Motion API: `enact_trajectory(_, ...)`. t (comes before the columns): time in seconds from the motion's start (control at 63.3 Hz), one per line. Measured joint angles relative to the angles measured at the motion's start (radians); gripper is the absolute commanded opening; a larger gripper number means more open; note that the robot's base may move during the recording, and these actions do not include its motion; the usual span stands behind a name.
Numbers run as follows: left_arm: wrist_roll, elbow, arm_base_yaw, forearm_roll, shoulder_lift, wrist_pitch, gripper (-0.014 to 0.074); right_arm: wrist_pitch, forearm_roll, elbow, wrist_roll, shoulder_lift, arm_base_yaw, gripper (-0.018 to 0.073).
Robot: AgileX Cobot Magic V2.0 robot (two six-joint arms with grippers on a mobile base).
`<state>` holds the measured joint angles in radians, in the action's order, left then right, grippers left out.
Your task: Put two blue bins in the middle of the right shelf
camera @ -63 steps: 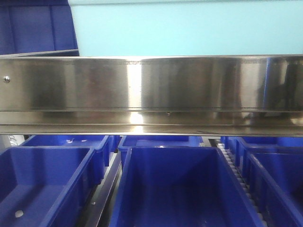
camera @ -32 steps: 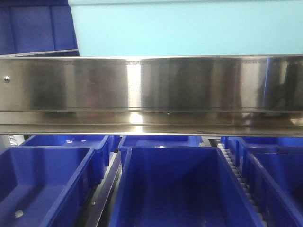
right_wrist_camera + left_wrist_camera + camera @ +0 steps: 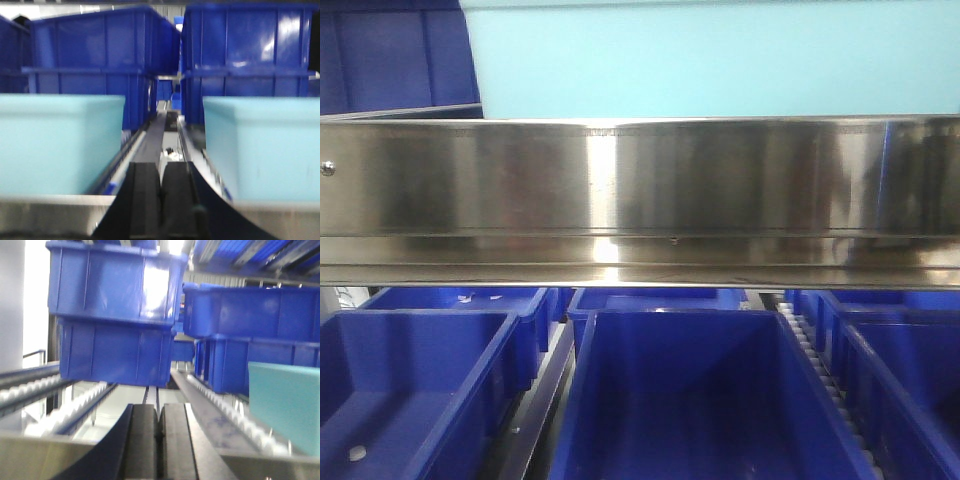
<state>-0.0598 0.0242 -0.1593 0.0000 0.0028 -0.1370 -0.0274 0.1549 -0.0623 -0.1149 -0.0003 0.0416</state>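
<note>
Here, in your front view, the steel-fronted right shelf (image 3: 720,180) spans the frame, blue bins (image 3: 710,400) below it. Left wrist: left gripper (image 3: 159,437) pressed together, empty, before stacked bins (image 3: 115,320). Right wrist: right gripper (image 3: 161,200) also pressed together, empty.

brushed silver right shelf rail (image 3: 720,180), deep blue bins (image 3: 710,400), pale teal box (image 3: 720,60), white rollers (image 3: 825,375)

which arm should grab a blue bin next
Probably left: left gripper, jaws shut, faces stacked blue bins straight ahead. The right gripper has teal bins flanking it, blue ones behind.
</note>
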Motion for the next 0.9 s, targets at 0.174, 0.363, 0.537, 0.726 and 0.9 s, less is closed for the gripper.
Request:
enact_trajectory(0.174, 0.000, 0.191, 0.000, 0.011, 0.015, 0.137, 0.0029, 0.104, 0.000, -0.217, 0.000, 0.004, 0.000, -0.0158)
enact_trajectory(0.363, 0.000, 0.399, 0.000, 0.030, 0.134, 0.327, 0.0345, 0.233, 0.000, -0.383, 0.000, 0.113, 0.000, 0.0139)
enact_trajectory(0.537, 0.000, 0.531, 0.000, 0.031, 0.285, 0.433, 0.0516, 0.254, 0.000, -0.428, 0.000, 0.225, 0.000, 0.0578)
enact_trajectory(0.726, 0.000, 0.602, -0.058, 0.033, 0.402, 0.526, 0.0571, 0.283, 0.000, -0.434, 0.000, 0.322, 0.000, 0.0570)
enact_trajectory(0.9, 0.000, 0.714, -0.161, 0.033, 0.511, 0.600, 0.0571, 0.378, 0.000, -0.529, 0.000, 0.400, 0.000, 0.0570)
